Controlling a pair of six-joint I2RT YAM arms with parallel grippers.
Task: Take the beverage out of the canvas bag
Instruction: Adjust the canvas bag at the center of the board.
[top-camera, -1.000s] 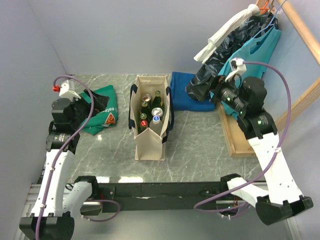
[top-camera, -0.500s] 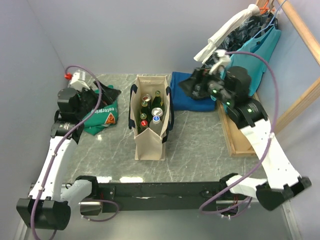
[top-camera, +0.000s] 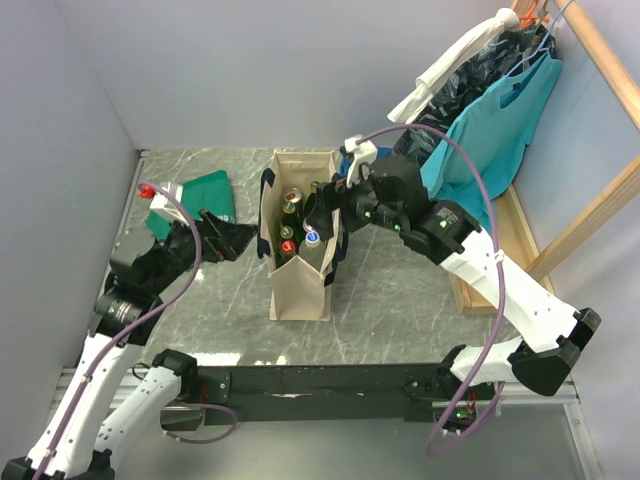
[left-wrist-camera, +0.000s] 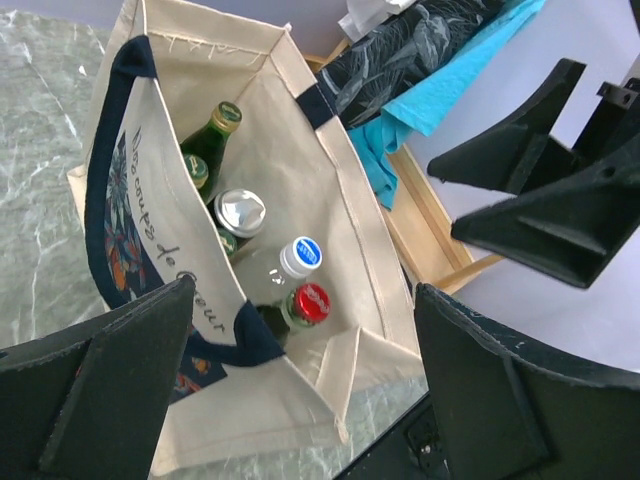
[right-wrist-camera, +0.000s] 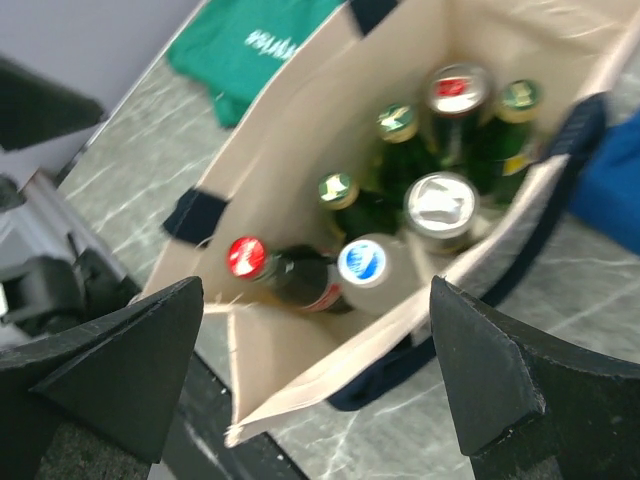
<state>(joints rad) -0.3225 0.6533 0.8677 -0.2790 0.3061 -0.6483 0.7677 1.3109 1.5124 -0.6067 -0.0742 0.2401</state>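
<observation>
The cream canvas bag with navy handles stands upright mid-table, its mouth open. Inside stand several beverages: a red-capped dark bottle, a blue-capped clear bottle, a silver-topped can and green bottles. My right gripper hovers open over the bag's right rim, and in its wrist view the caps lie between the wide jaws. My left gripper is open just left of the bag and points at it. In the left wrist view the red cap and blue cap show.
A folded green T-shirt lies at the back left. A blue cloth sits to the right of the bag, mostly hidden by my right arm. Clothes hang on a wooden rack at the right, above a wooden tray.
Both arms have swung in toward the bag: the right one from the rack leftward to over the bag, the left one from the green T-shirt to the bag's left side. Both grippers stayed open.
</observation>
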